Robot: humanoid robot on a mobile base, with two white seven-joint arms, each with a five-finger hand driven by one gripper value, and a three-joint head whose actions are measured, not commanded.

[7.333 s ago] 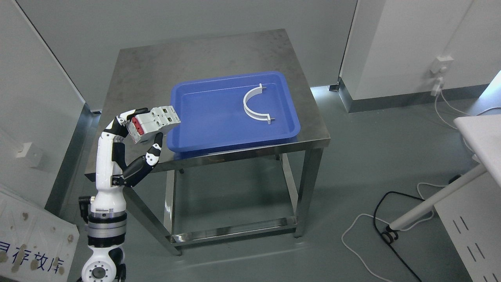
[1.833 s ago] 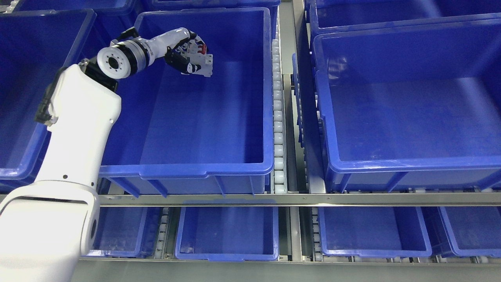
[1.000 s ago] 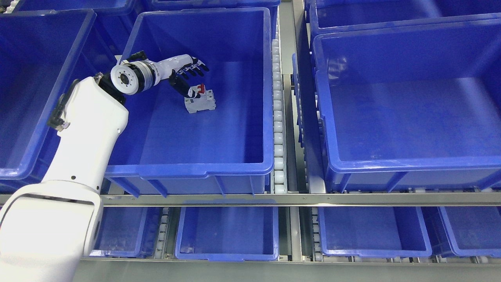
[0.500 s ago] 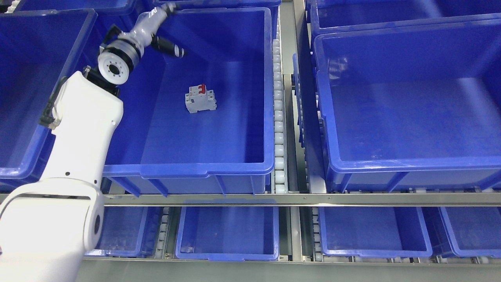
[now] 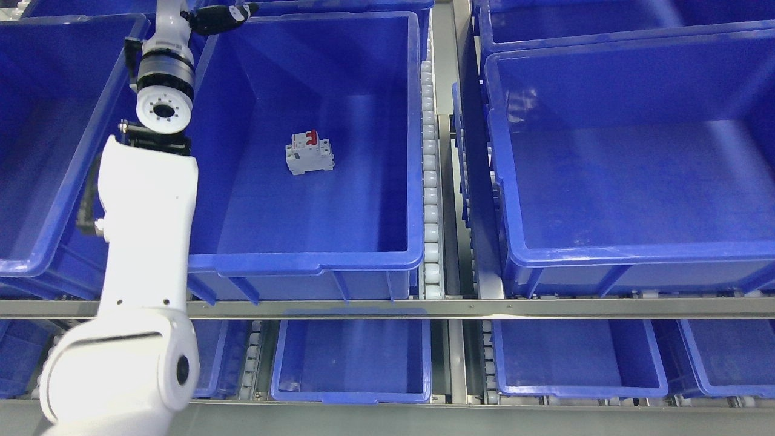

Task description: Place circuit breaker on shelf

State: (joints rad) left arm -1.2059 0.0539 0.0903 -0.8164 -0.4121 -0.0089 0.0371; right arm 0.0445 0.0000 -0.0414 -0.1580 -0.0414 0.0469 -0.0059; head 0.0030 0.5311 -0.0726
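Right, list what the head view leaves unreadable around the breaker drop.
- Left hand: cut off by the top edge in the head view, so its fingers cannot be read.
- Circuit breaker: markings too small to read.
- Blue bin: left wall hidden behind the left arm.
- Right arm: out of frame.

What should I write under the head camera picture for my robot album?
A circuit breaker lies in a blue bin on the shelf, with the left robot hand up at the bin's far corner.

White left arm (image 5: 145,242), black cable, ringed wrist.
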